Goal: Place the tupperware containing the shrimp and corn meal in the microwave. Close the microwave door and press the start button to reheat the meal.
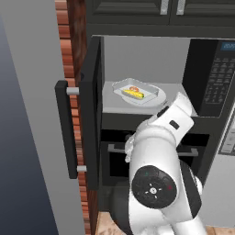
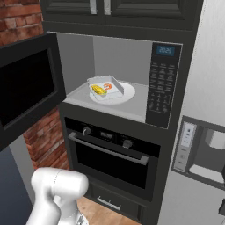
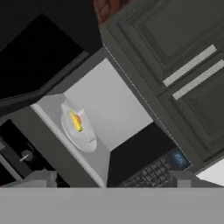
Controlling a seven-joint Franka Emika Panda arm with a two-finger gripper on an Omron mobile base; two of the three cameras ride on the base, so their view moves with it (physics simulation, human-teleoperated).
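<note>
Now, end effector: fingers spread as wide as they go, nothing between them — tips rise at the bottom of the hand view, well back from the cavity.
Tupperware: already inside the microwave, sitting on the white turntable plate on the cavity floor; in the right base view it sits toward 9 o'clock of the plate.
Meal: yellow corn and orange-red shrimp lie side by side in the tray.
Step in hand: placing looks done; I judge closing the microwave door comes next, then the start button.
Next move: get the hand to the outer face of the door, near its vertical handle, and push it round toward the cavity.
Door edge: it stands swung out at 9 o'clock of the opening in the left base view — its free edge juts toward the robot.
Keypad panel: at 3 o'clock of the cavity, blue display on top; which button is start is too small to tell.
Open room: space in front of the cavity looks free; brick wall sits close behind the open door, and the oven lies at 6 o'clock below.
</note>
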